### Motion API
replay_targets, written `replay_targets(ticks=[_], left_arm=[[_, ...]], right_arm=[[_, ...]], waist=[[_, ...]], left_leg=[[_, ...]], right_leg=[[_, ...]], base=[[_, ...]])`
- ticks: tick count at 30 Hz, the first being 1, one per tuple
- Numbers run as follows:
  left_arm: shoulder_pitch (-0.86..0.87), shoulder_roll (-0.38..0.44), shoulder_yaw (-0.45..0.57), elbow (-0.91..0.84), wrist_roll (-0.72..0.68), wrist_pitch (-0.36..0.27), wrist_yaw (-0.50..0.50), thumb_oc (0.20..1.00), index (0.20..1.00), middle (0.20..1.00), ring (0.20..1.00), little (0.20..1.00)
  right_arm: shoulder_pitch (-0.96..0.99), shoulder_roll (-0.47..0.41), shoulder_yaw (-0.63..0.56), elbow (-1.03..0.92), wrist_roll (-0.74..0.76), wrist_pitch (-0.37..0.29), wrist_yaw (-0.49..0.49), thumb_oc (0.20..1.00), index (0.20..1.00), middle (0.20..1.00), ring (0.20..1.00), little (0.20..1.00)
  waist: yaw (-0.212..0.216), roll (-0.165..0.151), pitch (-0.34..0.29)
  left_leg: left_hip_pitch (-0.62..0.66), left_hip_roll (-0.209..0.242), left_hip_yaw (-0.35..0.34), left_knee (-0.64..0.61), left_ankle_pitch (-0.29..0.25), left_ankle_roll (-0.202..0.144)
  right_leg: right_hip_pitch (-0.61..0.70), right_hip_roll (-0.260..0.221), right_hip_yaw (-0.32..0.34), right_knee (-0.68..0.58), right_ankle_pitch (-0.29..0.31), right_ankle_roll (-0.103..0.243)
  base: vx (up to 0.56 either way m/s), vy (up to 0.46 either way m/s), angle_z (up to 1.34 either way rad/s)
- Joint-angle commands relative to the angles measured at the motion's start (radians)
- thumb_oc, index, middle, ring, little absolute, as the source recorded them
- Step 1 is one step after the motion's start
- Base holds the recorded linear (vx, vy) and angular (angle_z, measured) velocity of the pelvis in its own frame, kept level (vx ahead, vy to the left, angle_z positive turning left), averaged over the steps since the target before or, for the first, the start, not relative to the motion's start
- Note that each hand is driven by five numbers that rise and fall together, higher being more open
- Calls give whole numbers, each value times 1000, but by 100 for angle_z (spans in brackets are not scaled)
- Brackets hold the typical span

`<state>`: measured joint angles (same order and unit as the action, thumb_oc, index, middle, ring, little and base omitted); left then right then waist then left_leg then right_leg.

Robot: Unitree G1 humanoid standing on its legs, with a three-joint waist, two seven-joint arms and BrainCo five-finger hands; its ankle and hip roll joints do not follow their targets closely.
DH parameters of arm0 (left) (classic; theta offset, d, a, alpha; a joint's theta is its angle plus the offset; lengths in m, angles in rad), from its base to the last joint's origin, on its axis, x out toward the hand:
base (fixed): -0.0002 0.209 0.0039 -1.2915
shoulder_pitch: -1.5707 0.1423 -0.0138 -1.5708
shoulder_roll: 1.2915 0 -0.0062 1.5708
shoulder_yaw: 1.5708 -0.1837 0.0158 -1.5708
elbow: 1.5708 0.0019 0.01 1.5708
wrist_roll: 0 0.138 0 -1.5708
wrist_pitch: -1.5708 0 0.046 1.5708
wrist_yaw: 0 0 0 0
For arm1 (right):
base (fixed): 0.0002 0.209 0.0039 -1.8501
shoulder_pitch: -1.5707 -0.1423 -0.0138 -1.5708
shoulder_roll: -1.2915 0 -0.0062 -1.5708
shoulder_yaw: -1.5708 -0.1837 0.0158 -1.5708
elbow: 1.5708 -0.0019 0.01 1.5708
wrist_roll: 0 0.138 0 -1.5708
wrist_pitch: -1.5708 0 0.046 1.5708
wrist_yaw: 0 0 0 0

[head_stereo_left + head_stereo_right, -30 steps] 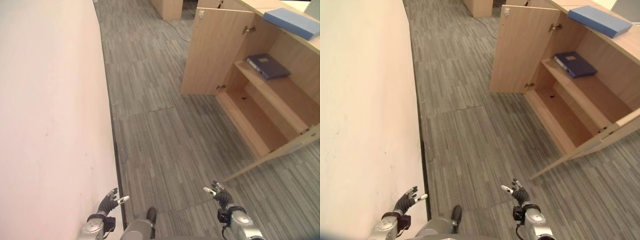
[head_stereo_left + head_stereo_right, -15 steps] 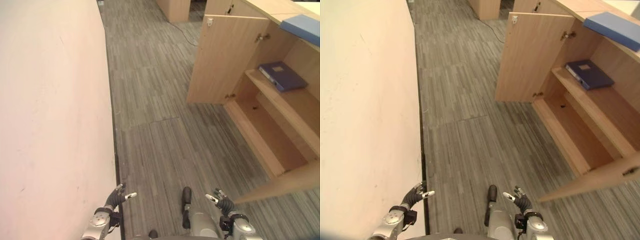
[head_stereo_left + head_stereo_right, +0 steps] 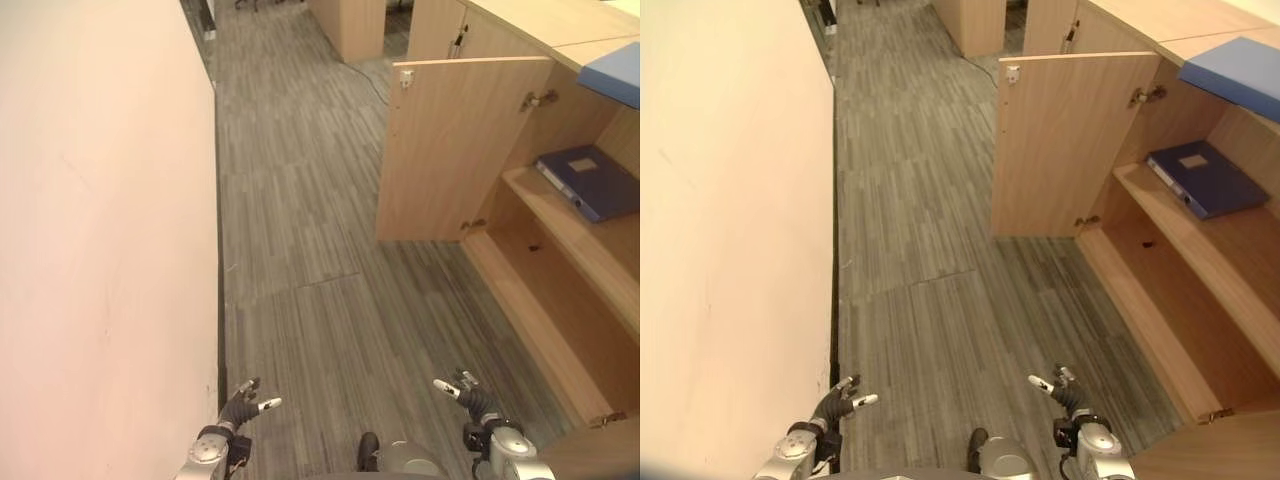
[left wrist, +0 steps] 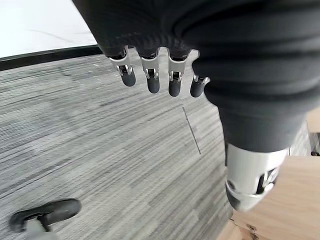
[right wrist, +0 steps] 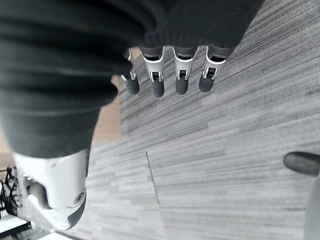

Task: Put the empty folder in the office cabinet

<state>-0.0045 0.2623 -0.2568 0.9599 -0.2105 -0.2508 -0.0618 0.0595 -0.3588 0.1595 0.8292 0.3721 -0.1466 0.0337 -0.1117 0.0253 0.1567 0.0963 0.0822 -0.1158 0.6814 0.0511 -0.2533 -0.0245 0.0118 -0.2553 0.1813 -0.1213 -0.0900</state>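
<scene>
Folder [image 3: 1205, 178], dark blue, lies flat on cabinet shelf [image 3: 1200, 235]; both hands relaxed, holding nothing.

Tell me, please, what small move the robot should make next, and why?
Probably turn right toward the light blue folder on top of the cabinet: both the left hand and right hand hang open and empty, the cabinet door is already open, and the lower shelf is free.

A wall [image 3: 100, 250] runs on the left; the open cabinet [image 3: 1160, 200] stands right, a folder [image 3: 1205, 178] on its shelf.
</scene>
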Motion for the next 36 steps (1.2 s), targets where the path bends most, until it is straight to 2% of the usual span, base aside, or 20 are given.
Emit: replay_targets(ticks=[1, 3, 4, 6, 7, 8, 10, 11, 12, 14, 16, 19, 23, 24, 25, 27, 30, 33, 35, 36], left_arm=[[-37, 16, -31, -34, -17, -29, 7, 1000, 1000, 1000, 1000, 1000], [-42, 12, -37, -48, -27, -29, 4, 1000, 1000, 1000, 1000, 1000], [-34, 16, -49, -84, -35, -33, 1, 1000, 1000, 1000, 1000, 1000], [-31, 16, -50, -86, -36, -31, 1, 1000, 1000, 1000, 1000, 1000], [-17, 21, -58, -111, -35, -32, -2, 1000, 1000, 1000, 1000, 1000], [-6, 24, -59, -121, -39, -31, -5, 1000, 1000, 1000, 1000, 1000], [29, 30, -48, -138, -59, -27, -11, 1000, 1000, 1000, 1000, 1000], [31, 26, -31, -137, -85, -29, -13, 1000, 1000, 1000, 1000, 1000], [31, 27, -30, -136, -85, -30, -13, 1000, 1000, 1000, 1000, 1000], [25, 17, -18, -104, -88, -35, -12, 1000, 1000, 1000, 1000, 1000], [24, 15, -20, -94, -78, -34, -13, 1000, 1000, 1000, 1000, 1000], [25, 24, -29, -95, -59, -36, -16, 1000, 1000, 1000, 1000, 1000], [28, 52, -26, -106, -47, -33, -12, 1000, 1000, 1000, 1000, 1000], [15, 59, -22, -107, -51, -25, -7, 1000, 1000, 1000, 1000, 1000], [15, 60, -21, -107, -51, -25, -7, 1000, 1000, 1000, 1000, 1000], [4, 67, -20, -104, -54, -21, -9, 1000, 1000, 1000, 1000, 1000], [-6, 77, -14, -98, -53, -17, 0, 1000, 1000, 1000, 1000, 1000], [9, 78, -8, -112, -61, -10, -6, 1000, 1000, 1000, 1000, 1000], [26, 80, -3, -129, -54, -10, -14, 1000, 1000, 1000, 1000, 1000], [32, 81, 0, -142, -52, -11, -18, 1000, 1000, 1000, 1000, 1000]], right_arm=[[-9, -9, 18, -19, 15, -21, 1, 1000, 1000, 1000, 1000, 1000], [-10, -6, 16, -18, 24, -22, -3, 1000, 1000, 1000, 1000, 1000], [-7, -3, 13, -31, 36, -32, -6, 1000, 1000, 1000, 1000, 1000], [-5, -3, 13, -31, 36, -32, -6, 1000, 1000, 1000, 1000, 1000], [3, 1, 13, -48, 42, -35, -5, 1000, 1000, 1000, 1000, 1000], [7, 0, 12, -51, 43, -36, -4, 1000, 1000, 1000, 1000, 1000], [16, 0, 16, -58, 40, -37, -9, 1000, 1000, 1000, 1000, 1000], [11, 0, 23, -46, 34, -35, -10, 1000, 1000, 1000, 1000, 1000], [11, 1, 24, -45, 34, -35, -10, 1000, 1000, 1000, 1000, 1000], [-2, 10, 35, -34, 24, -27, 1, 1000, 1000, 1000, 1000, 1000], [2, 15, 37, -37, 18, -28, 6, 1000, 1000, 1000, 1000, 1000], [7, 19, 43, -57, 8, -25, 9, 1000, 1000, 1000, 1000, 1000], [-12, 44, 63, -58, 10, -19, 12, 1000, 1000, 1000, 1000, 1000], [-35, 57, 74, -53, 9, -17, 11, 1000, 1000, 1000, 1000, 1000], [-36, 58, 74, -53, 9, -17, 11, 1000, 1000, 1000, 1000, 1000], [-45, 70, 75, -64, 8, -17, 12, 1000, 1000, 1000, 1000, 1000], [-62, 71, 72, -82, -1, -21, 2, 1000, 1000, 1000, 1000, 1000], [-65, 76, 65, -99, -10, -23, -3, 1000, 1000, 1000, 1000, 1000], [-60, 79, 62, -99, -17, -23, -4, 1000, 1000, 1000, 1000, 1000], [-57, 68, 57, -87, -8, -24, -9, 1000, 1000, 1000, 1000, 1000]], waist=[[12, -65, 13], [35, -79, 22], [47, -81, 28], [55, -79, 34], [77, -58, 37], [88, -50, 38], [125, -36, 43], [148, -26, 44], [149, -29, 48], [155, -20, 45], [153, -15, 38], [142, -16, 16], [151, -48, -9], [159, -53, -5], [161, -54, -5], [161, -50, 2], [164, -33, 18], [174, -11, 26], [173, -9, 24], [157, -13, 25]], left_leg=[[-15, -30, 54, -86, 53, 103], [-96, -2, 86, -99, 19, 137], [-162, 42, 93, -237, 12, 145], [-148, 47, 101, -238, 4, 144], [-174, 70, 74, -451, 17, 139], [-178, 70, 47, -527, 26, 137], [-232, 43, -72, -663, 71, 123], [-275, 15, -184, -722, 85, 105], [-267, 14, -181, -726, 84, 105], [-287, -9, -234, -732, 86, 97], [-275, -4, -237, -730, 99, 95], [-244, -1, -209, -725, 115, 107], [-226, -7, -115, -686, 64, 143], [-221, -10, -72, -657, 29, 166], [-222, -11, -70, -654, 26, 167], [-204, -12, -31, -641, -5, 192], [-172, -3, 37, -625, -42, 210], [-147, -5, 116, -608, -76, 234], [-108, -10, 160, -627, -89, 237], [-78, -15, 168, -642, -101, 227]], right_leg=[[16, -116, 115, -128, 138, 139], [71, -114, 153, -147, 110, 135], [104, -113, 181, -159, 94, 151], [114, -109, 188, -160, 90, 151], [150, -91, 221, -160, 53, 160], [167, -85, 240, -157, 40, 162], [220, -63, 315, -155, 6, 165], [241, -39, 390, -151, -10, 159], [244, -41, 391, -147, -15, 158], [263, -24, 494, -132, -44, 158], [269, -26, 522, -134, -49, 164], [260, -59, 581, -138, -40, 188], [212, -121, 627, -106, 2, 246], [178, -135, 585, -56, 15, 264], [176, -136, 587, -53, 12, 265], [131, -138, 513, 19, 18, 283], [39, -185, 303, 153, 98, 308], [19, -253, 71, 244, 122, 284], [-4, -261, 3, 213, 100, 278], [-39, -240, 17, 90, 93, 265]], base=[[268, -80, -68], [382, -37, -82], [398, 14, -65], [287, 55, -65], [414, 110, -81], [581, 152, -53], [542, 80, -77], [438, 20, -133], [364, 20, -203], [298, 124, -207], [256, 208, -109], [273, 320, -97], [162, 228, -73], [93, 206, -98], [63, 195, -52], [42, 172, -60], [31, 174, -67], [-2, 233, -78], [107, 98, -105], [143, -42, -117]])
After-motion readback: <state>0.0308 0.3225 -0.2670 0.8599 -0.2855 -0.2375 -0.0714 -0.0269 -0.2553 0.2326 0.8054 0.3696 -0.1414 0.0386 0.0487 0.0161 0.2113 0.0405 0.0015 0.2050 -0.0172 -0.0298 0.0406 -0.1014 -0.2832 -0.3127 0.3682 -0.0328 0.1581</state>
